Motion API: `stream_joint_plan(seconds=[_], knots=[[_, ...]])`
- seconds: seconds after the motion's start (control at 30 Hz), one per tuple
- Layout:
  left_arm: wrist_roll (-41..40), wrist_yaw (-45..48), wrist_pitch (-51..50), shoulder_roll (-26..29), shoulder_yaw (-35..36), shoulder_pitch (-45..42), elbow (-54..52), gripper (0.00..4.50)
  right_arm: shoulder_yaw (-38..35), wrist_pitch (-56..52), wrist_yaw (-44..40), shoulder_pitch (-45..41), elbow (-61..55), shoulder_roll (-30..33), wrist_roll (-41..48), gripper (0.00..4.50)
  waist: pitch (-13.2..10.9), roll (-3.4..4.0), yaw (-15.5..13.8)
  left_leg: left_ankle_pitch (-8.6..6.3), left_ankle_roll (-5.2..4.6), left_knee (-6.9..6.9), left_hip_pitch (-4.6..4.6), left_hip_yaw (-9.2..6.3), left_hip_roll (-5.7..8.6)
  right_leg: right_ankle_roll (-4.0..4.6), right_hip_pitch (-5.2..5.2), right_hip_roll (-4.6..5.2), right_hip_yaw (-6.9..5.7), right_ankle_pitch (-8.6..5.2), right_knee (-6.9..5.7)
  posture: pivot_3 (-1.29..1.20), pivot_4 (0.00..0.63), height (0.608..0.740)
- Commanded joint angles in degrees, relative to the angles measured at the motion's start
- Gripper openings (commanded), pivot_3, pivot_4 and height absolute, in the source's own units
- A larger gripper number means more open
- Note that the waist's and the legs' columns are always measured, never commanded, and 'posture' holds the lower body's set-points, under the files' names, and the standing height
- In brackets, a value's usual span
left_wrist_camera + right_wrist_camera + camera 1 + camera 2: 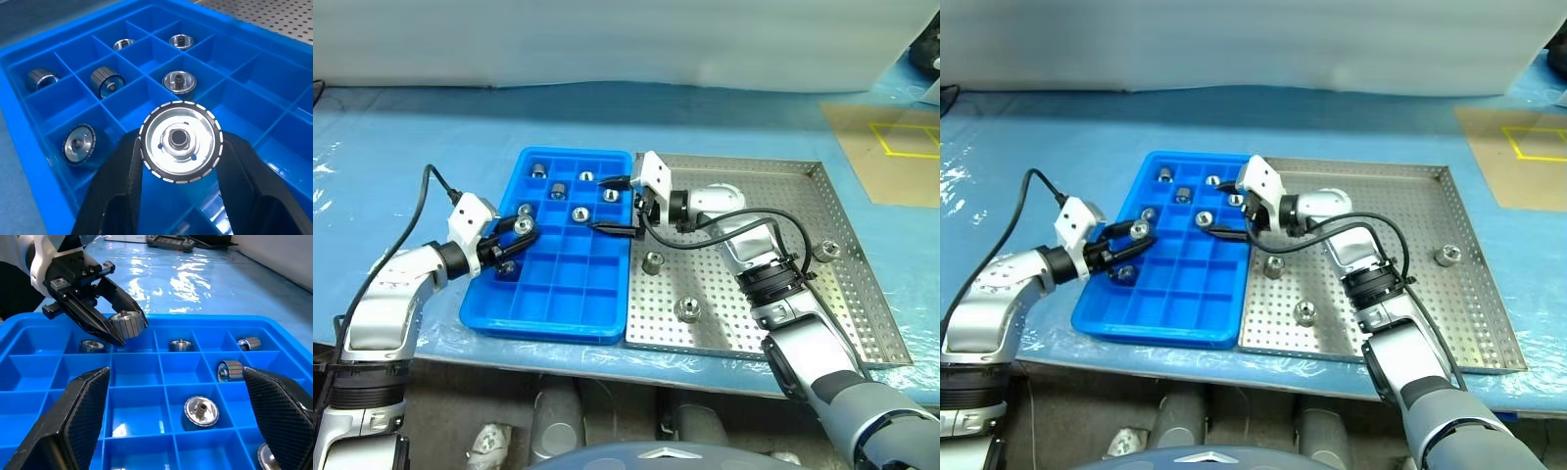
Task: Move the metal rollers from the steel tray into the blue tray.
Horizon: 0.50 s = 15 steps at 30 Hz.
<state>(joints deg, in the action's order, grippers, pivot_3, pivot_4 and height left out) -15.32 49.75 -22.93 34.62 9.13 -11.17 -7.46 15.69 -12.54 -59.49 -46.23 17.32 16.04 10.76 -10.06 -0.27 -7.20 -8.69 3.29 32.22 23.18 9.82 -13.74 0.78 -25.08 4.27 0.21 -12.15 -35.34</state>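
the blue tray (558,294) lies on a blue-covered table (411,137), its long side touching the left rim of the steel tray (842,284).

the left gripper (517,240) hangs over the left edge of the blue tray, its two black fingers (117,186) clamped on a roller (181,141). the roller's flat face with its dark central hole looks back at the wrist camera, and its ribbed edge sits between the pads. it is held above the compartments, not resting in one.

the right gripper (612,206) reaches in from the steel tray side and hovers over the right edge of the blue tray, jaws spread wide with nothing between them. in the right wrist view its fingers (78,421) frame the compartments, and the left gripper shows across the tray with its roller.

rollers already lie in the blue tray's far compartments: one at the back left (538,171), one lying on its side (558,190), one at the back middle (587,177), one by the right edge (611,195), one in the middle (579,212), and one in the left column (78,144) near the left gripper.

three rollers are on the steel tray: one near its left rim (653,262), one nearer the front (687,309), and one well apart toward the right rim (828,251).
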Motion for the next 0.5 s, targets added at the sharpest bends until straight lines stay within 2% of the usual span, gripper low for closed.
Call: stream_joint_plan(seconds=[0.03, 0.23, 0.43, 0.5], knots=[[-0.5, -0.6, 1.3, -0.2, -0.8, -0.2, -0.2, 1.78, -0.7, 0.7, -0.4, -0.3, -1.8, 0.3, 0.1, 4.50, 0.0, 0.00, 0.0, 0.01, 0.01, 0.00, 0.01, -0.03, 0.00, 0.00, -0.01, 0.00, 0.00, 0.00, -0.02, 0.20, 0.150, 0.740], [-0.3, -0.8, 2.0, -1.6, -3.0, -2.9, 5.6, 1.78, -1.2, -0.4, 0.6, 1.5, -3.9, 1.2, -0.3, 4.50, 0.0, -0.01, 0.0, 0.17, 0.27, 0.01, -0.02, -0.08, -0.01, 0.03, -0.01, -0.01, 0.00, -0.02, -0.15, 0.18, 0.150, 0.740], [3.0, -4.3, 5.3, -2.3, -4.3, -7.6, 11.9, 3.68, -1.6, -1.0, 1.6, 2.0, -5.0, 1.7, -0.4, 4.50, 0.0, -0.01, 0.2, 0.23, 0.36, 0.04, -0.07, -0.15, 0.00, 0.04, -0.02, -0.04, 0.02, -0.02, -0.30, 0.14, 0.150, 0.740], [2.1, -2.6, 6.0, -1.6, -4.2, -8.1, 12.4, 3.68, -1.9, -1.4, 1.8, 2.2, -5.5, 2.0, -0.3, 4.50, 0.0, -0.01, 0.3, 0.23, 0.38, 0.05, -0.08, -0.18, 0.00, 0.04, -0.02, -0.05, 0.01, -0.02, -0.32, 0.13, 0.150, 0.740]])
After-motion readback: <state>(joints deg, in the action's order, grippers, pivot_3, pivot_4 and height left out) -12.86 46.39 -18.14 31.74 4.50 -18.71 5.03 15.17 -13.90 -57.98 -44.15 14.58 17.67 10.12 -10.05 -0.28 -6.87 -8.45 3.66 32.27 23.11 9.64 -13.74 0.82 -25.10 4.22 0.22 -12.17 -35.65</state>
